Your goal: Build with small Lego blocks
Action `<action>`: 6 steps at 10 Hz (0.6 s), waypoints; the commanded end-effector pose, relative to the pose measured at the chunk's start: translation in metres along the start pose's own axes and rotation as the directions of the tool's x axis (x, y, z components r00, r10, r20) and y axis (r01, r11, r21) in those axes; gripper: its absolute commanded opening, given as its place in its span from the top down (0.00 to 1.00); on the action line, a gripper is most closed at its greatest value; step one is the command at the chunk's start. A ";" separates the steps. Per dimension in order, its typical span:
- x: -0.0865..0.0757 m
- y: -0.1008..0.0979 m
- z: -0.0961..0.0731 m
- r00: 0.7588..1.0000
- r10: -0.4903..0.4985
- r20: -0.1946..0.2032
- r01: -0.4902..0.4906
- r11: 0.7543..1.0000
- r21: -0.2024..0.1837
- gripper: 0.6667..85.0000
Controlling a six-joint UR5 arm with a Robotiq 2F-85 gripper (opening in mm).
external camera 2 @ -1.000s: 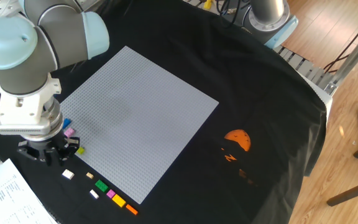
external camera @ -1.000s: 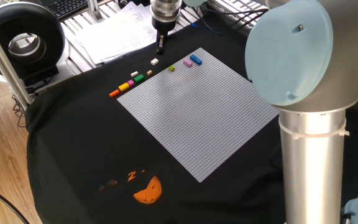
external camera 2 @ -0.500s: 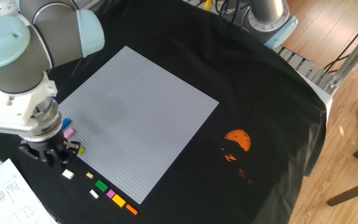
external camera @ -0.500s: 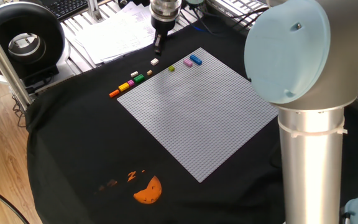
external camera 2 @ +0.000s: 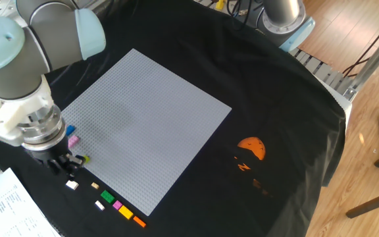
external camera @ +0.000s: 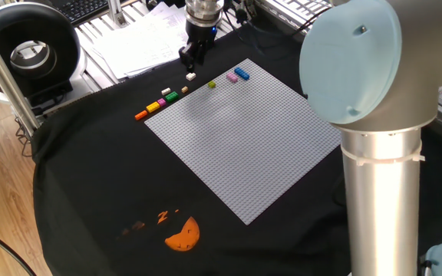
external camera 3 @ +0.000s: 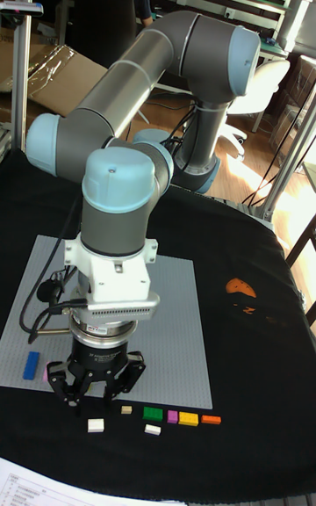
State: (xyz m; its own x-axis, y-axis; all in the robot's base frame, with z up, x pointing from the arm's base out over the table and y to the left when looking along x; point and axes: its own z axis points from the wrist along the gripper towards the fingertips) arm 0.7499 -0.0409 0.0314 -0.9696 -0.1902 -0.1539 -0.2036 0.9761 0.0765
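Off the grey baseplate (external camera: 244, 138), a row of small Lego blocks lies on the black cloth: orange (external camera: 140, 115), yellow (external camera: 153, 106), pink (external camera: 162, 101), green (external camera: 172, 96), white (external camera: 166, 91) and tan (external camera: 184, 90). A separate white block (external camera: 191, 76) (external camera 3: 96, 425) (external camera 2: 72, 185) lies nearest my gripper. Blue (external camera: 242, 73), pink (external camera: 232, 78) and yellow-green (external camera: 212, 84) blocks sit at the plate's corner. My gripper (external camera: 189, 56) (external camera 3: 95, 392) (external camera 2: 63, 165) hangs just above the cloth beside that white block, open, with nothing between its fingers.
Printed papers (external camera: 140, 38) lie past the cloth's edge behind the gripper. A black round device (external camera: 29, 54) stands at the far left. An orange half-round print (external camera: 183, 234) marks the cloth near the plate's other corner. The arm's pale blue joint (external camera: 359, 61) blocks the right side.
The gripper has turned about its wrist, so its spread fingers now show in the first fixed view, and it has shifted slightly towards the white block. No block has moved.
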 end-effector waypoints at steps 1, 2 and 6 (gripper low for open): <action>-0.002 0.011 0.010 0.991 0.135 0.005 -0.135 0.990 -0.032 0.49; -0.001 0.009 0.015 0.989 0.148 0.004 -0.148 0.989 -0.017 0.50; -0.002 0.001 0.023 0.990 0.141 0.004 -0.141 0.990 0.023 0.50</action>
State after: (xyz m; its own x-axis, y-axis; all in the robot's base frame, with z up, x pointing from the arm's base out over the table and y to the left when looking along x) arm 0.7526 -0.0358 0.0139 -0.9868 -0.0726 -0.1445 -0.0848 0.9932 0.0802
